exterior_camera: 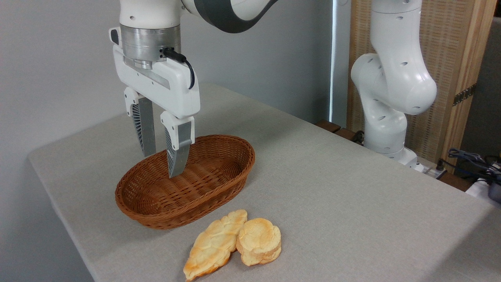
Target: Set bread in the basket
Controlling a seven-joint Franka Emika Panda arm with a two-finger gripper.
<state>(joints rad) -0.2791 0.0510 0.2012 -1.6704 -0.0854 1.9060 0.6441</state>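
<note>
Now | tool (163,164): parted wide, empty, touching nothing | hangs above basket (219,188) | bread (259,241): on table

I find nothing to read anywhere in view: no lettering, label, brand mark, number or sign on my own white casing, on the basket (184,184), on the bread (259,241), on the longer loaf (213,244) beside it, or on the grey worktop (352,196). The wooden panel (450,58) behind bears rows of small marks, but no lettering.
</note>
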